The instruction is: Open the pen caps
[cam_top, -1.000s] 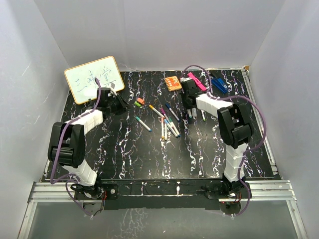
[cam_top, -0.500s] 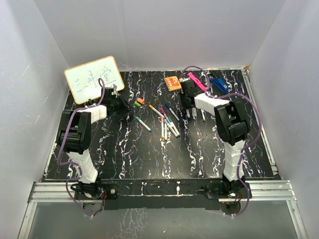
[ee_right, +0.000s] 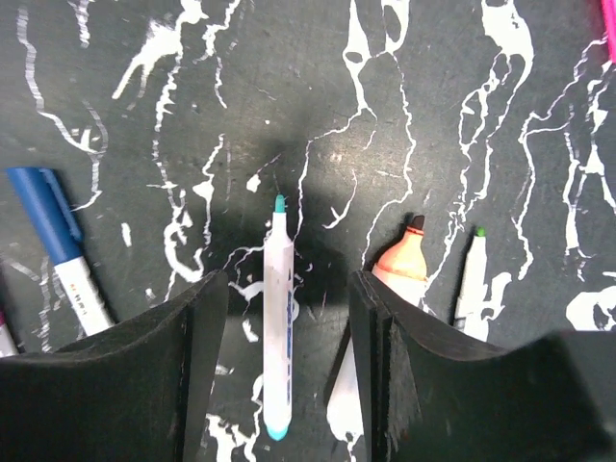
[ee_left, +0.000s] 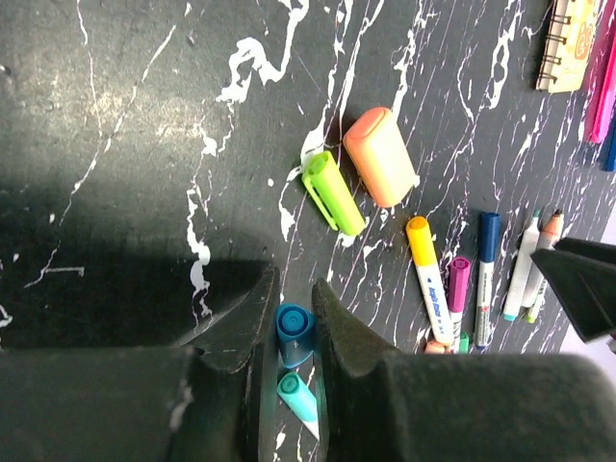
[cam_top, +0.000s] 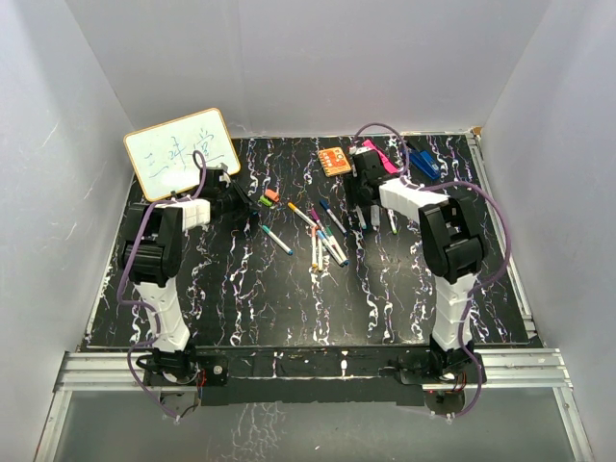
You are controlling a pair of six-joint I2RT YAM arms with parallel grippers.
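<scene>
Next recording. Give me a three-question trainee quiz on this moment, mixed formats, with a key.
1. True or false: in the right wrist view, the pen lying between the fingers of the right gripper has its cap on.
2. In the left wrist view, what lies between the fingers of the left gripper? A) a blue cap B) a paper clip C) a coin
3. Fill in the blank: in the left wrist view, the loose green cap lies on the table right beside an ______ cap.

Key: 1 false, its teal tip is bare; 2 A; 3 orange.
</scene>
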